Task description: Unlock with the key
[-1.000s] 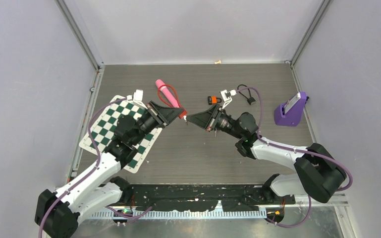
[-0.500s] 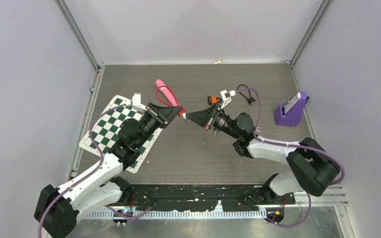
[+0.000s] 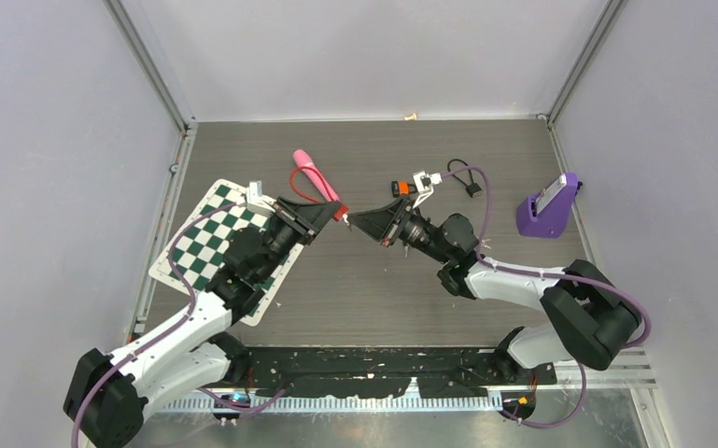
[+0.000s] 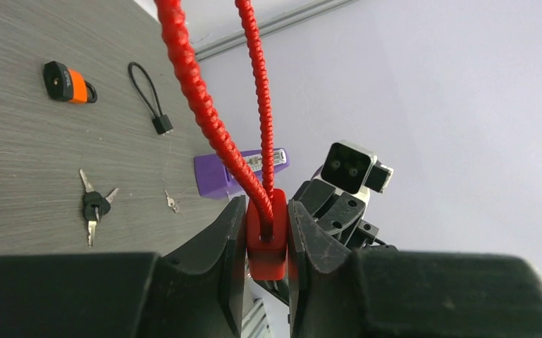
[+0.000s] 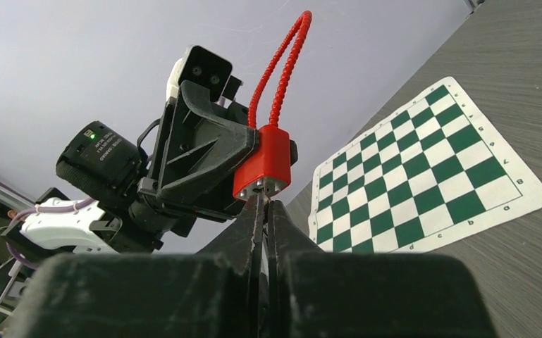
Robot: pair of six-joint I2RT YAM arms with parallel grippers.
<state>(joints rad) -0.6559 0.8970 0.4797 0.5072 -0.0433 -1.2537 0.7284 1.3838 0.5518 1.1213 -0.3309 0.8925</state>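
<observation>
A red cable lock point(image 4: 266, 243) with a red looped cable point(image 4: 204, 120) is held up in the air, and my left gripper point(image 4: 266, 232) is shut on its body. The top view shows the lock point(image 3: 341, 215) at mid table between the two grippers, which meet tip to tip. My right gripper point(image 5: 263, 205) is shut on a thin key point(image 5: 263, 200), and only its tip shows. That tip touches the silver end face of the lock point(image 5: 266, 160). How far the key sits in the keyhole is hidden.
An orange padlock point(image 3: 400, 188), a black cable lock point(image 3: 467, 182) and a purple stand point(image 3: 549, 207) lie at the far right. Loose keys point(image 4: 93, 205) rest on the table. A chessboard mat point(image 3: 207, 250) lies at the left, and a pink object point(image 3: 313, 173) lies behind the left gripper.
Both grippers, still tip to tip with lock and key, have stayed at about the same place. The right arm's elbow has moved left. The grips are unchanged.
</observation>
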